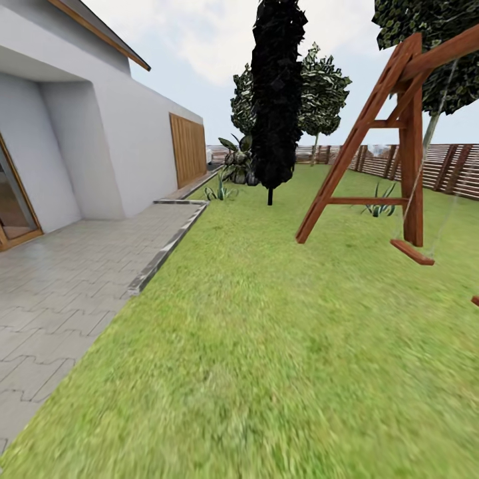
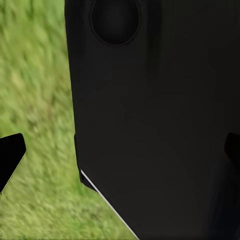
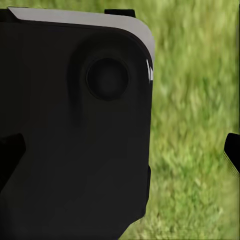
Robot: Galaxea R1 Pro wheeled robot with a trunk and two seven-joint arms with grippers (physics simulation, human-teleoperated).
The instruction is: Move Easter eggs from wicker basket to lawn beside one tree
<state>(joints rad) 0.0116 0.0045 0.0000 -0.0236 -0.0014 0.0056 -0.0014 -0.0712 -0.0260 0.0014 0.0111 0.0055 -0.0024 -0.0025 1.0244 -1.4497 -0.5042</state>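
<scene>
Grippers: left fingers (image 2: 11, 155) and right fingers (image 3: 232, 150) showed only dark tips at frame edges, spread wide apart, nothing between
Lawn (image 1: 279, 346): mottled green grass
Patio (image 1: 60, 279): grey pavers
Fence (image 1: 446, 166): brown slats
Swing frame (image 1: 399, 133): one
Black columnar tree (image 1: 274, 100): one
Tree (image 1: 322, 93): one leafy crown, thin trunk, far by fence

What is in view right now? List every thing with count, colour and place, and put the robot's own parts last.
lawn: one, green, foreground to fence
paved patio: one, grey, left of lawn
house: one, white, left
wooden door: one, brown, house wall
columnar tree: one, black, centre
leafy trees: two, dark green, behind it
swing frame: one, red-brown, right
fence: one, brown, far right
left gripper: black fingertips, apart
right gripper: black fingertips, apart
</scene>
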